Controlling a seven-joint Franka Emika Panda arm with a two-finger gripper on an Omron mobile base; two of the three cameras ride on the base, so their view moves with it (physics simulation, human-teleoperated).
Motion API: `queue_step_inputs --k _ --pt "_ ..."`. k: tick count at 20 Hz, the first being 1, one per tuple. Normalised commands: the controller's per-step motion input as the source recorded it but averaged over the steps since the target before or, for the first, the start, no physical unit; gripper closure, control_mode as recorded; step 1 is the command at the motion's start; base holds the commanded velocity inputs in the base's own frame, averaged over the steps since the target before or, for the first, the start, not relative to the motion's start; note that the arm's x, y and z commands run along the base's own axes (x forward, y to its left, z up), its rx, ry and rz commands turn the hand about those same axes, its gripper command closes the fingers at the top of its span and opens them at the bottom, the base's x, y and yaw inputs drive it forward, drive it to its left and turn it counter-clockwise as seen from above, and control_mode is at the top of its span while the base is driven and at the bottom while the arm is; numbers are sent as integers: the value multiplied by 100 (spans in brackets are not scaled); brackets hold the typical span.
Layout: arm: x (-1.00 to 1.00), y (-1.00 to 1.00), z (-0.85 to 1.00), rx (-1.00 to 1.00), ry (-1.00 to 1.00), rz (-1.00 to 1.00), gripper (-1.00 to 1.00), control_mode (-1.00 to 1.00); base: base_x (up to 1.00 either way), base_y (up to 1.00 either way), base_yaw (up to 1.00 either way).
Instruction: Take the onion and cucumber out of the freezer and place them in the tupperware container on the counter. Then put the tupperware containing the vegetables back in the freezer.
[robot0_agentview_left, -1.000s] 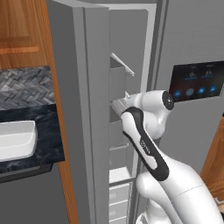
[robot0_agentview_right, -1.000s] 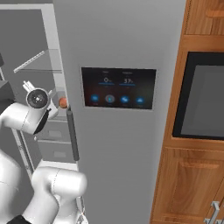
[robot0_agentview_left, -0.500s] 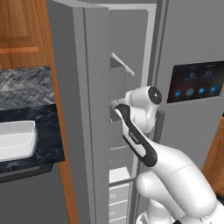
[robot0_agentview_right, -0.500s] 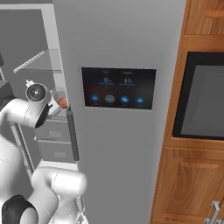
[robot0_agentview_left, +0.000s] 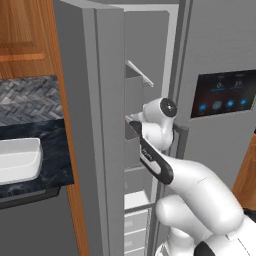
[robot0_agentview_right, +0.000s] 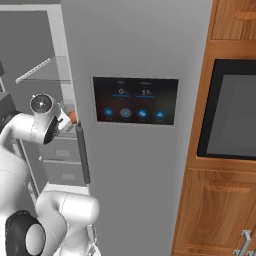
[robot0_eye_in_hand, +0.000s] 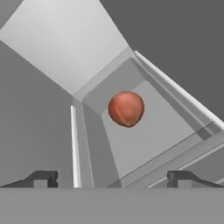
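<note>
The freezer stood open, its tall grey door swung out toward the camera in the left base view, smooth and matte, with flat edges. Inside, plain grey shelves and drawer fronts were stacked one over the other, and a thin shelf edge stuck out at an angle near the top.

The white arm, glossy with dark joints, reached into the compartment at middle height. In the hand view the gripper had its two small dark fingertips standing wide apart at the bottom of the picture, with nothing between them; it held nothing.

The onion lay ahead of the gripper, on a flat pale grey shelf floor inside the freezer, apart from the fingertips. It was a round ball, reddish-orange, with a smooth skin and a few faint darker lines curving over it. The shelf around it looked like a shallow box with straight walls and a light rim running along its edges. In the right base view a small piece of the onion showed as an orange spot just beside the wrist of the arm, near the vertical dark bar handle.

To the left in the left base view, the counter was a dark slab with black marbling, and the white tupperware container rested on it, shallow, with rounded corners and a raised rim. Behind it the wall carried a grey herringbone tile pattern.

On the other fridge door sat a dark glossy touch panel with small blue icons.
</note>
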Motion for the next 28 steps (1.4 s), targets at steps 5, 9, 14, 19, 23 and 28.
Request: queue_step_inputs --k 5,9,14,19,23,28 --pt "16 0 -13 -12 0 0 -100 -100 0 0 0" --pt "21 2 -5 -13 0 0 -100 -100 0 0 0" --pt "32 4 -13 -13 3 0 -100 -100 0 0 0" --pt "34 2 -17 -11 2 0 -100 -100 0 0 0" --pt "28 0 -22 -8 0 0 -100 -100 0 0 0" --pt "23 0 -28 -5 0 0 -100 -100 0 0 0"
